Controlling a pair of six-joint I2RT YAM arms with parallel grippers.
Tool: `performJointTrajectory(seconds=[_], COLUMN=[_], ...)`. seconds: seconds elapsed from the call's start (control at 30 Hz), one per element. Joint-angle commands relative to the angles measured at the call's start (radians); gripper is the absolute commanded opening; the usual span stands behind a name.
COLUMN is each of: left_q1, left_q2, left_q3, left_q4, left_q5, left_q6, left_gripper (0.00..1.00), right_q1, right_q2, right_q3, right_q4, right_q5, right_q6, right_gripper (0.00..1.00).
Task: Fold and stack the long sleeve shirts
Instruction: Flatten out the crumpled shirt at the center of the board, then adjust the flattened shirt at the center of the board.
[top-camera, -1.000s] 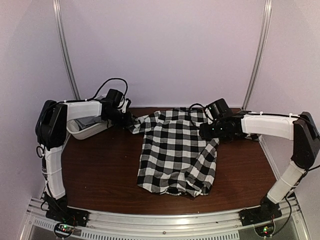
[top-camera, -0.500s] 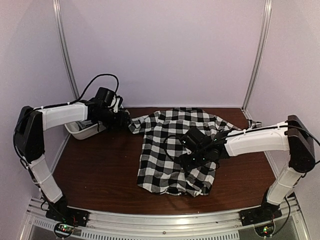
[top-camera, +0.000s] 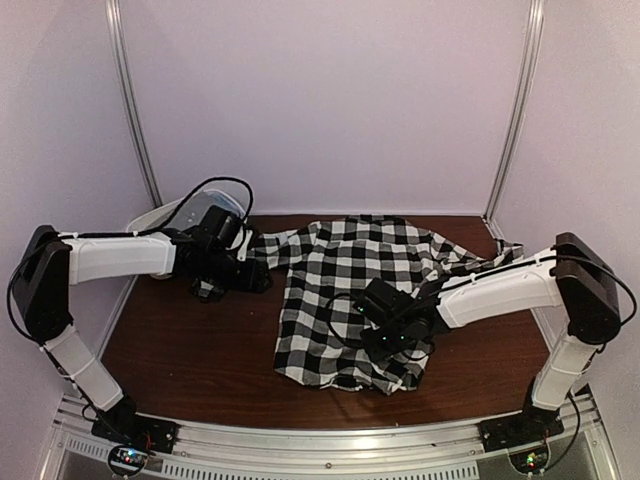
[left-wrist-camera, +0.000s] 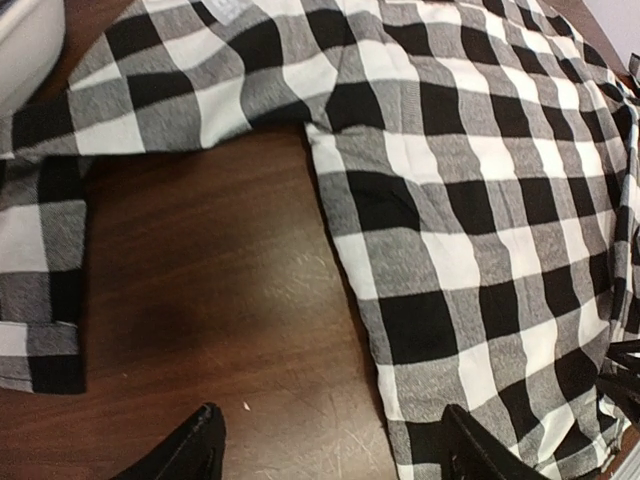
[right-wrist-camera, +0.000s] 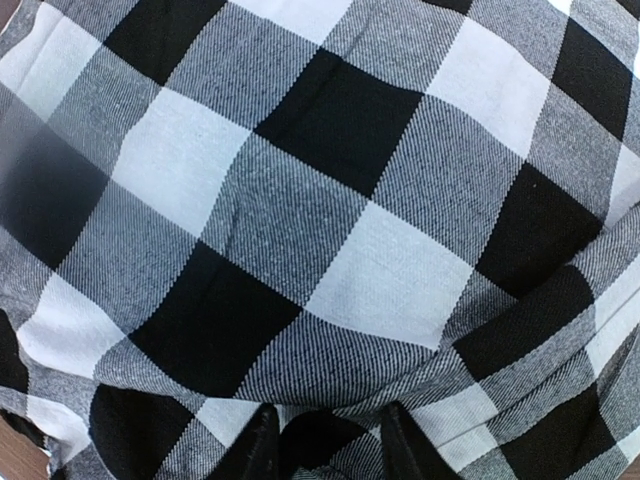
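Counting from the near edge outward, two arms reach over one brown table (top-camera: 190, 345), one black-and-white checked shirt (top-camera: 345, 285) lies on it, and one white tub (top-camera: 160, 213) stands at the far left; some grey cloth lies in the tub. Nearest is the right gripper (top-camera: 392, 340), lowered onto the shirt's lower right part, close to the hem. In its wrist view the two fingertips (right-wrist-camera: 255, 448) stand a narrow gap apart, pressed into the checked cloth, with a raised ridge of fabric just above them and dark cloth in the gap. Whether they have actually pinched that cloth cannot be told. The shirt is spread mostly flat across the middle and right of the table, collar end toward the back wall, its hem rumpled at the near right corner. Farther back and to the left is the left gripper (top-camera: 245, 278), its jaws wide apart and holding nothing. In its wrist view one finger hangs over bare wood and the other over the shirt's side edge. A sleeve (left-wrist-camera: 150, 95) runs from the shoulder toward the tub, and its end (left-wrist-camera: 40, 270) lies doubled back on the table beside that gripper. The left arm crosses in front of the tub, hiding most of it.
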Motion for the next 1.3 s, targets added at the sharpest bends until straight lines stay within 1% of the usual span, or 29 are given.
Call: performJointTrajectory(seconds=[0.0,0.07,0.13,0.17,0.27,0.4,0.6,0.77,0.87,0.97,1.0,1.1,1.17,1.2,1.27], left_q1=[-0.035,-0.047,-0.051,-0.051,-0.051,-0.051,-0.055,-0.068,-0.073,-0.078,-0.080,-0.085,-0.088,-0.089,-0.092], left_q2=[-0.046,-0.057,-0.072,-0.081,-0.102,-0.122,-0.128,-0.114,-0.101,-0.091,-0.088,-0.078,-0.072,-0.068,-0.060], left_q3=[-0.069,-0.099,-0.132,-0.150,-0.190,-0.245,-0.298,-0.304,-0.304,-0.305,-0.306,-0.304,-0.304,-0.305,-0.305], left_q4=[0.035,0.033,0.033,0.030,0.016,0.014,0.017,0.017,0.017,0.017,0.016,0.017,0.017,0.017,0.017], left_q5=[0.108,0.142,0.177,0.186,0.220,0.286,0.357,0.389,0.405,0.411,0.413,0.419,0.422,0.426,0.428], left_q6=[-0.043,-0.050,-0.057,-0.060,-0.060,-0.067,-0.083,-0.091,-0.091,-0.096,-0.098,-0.099,-0.099,-0.100,-0.100], left_gripper=[0.73,0.71,0.69,0.68,0.66,0.63,0.61,0.60,0.59,0.58,0.58,0.57,0.56,0.55,0.55], right_q1=[0.009,0.010,0.010,0.011,0.009,0.009,0.008,0.008,0.007,0.007,0.008,0.007,0.007,0.007,0.007], right_q2=[-0.032,-0.055,-0.089,-0.109,-0.186,-0.298,-0.544,-0.764,-0.871,-0.946,-0.970,-1.040,-1.065,-1.063,-1.041], right_q3=[-0.030,-0.050,-0.070,-0.080,-0.109,-0.161,-0.291,-0.390,-0.417,-0.414,-0.415,-0.402,-0.373,-0.341,-0.288], right_q4=[0.002,-0.008,-0.026,-0.038,-0.109,-0.260,-0.459,-0.491,-0.509,-0.554,-0.555,-0.555,-0.546,-0.553,-0.573], right_q5=[0.014,0.013,0.018,0.024,0.066,0.119,0.125,0.051,0.039,0.046,0.046,0.065,0.106,0.136,0.196], right_q6=[0.032,0.040,0.054,0.068,0.104,0.190,0.407,0.573,0.634,0.666,0.674,0.680,0.657,0.646,0.626], right_gripper=[0.27,0.12,0.03,0.01,0.00,0.00,0.00,0.00,0.00,0.03,0.05,0.23,0.33,0.36,0.39])
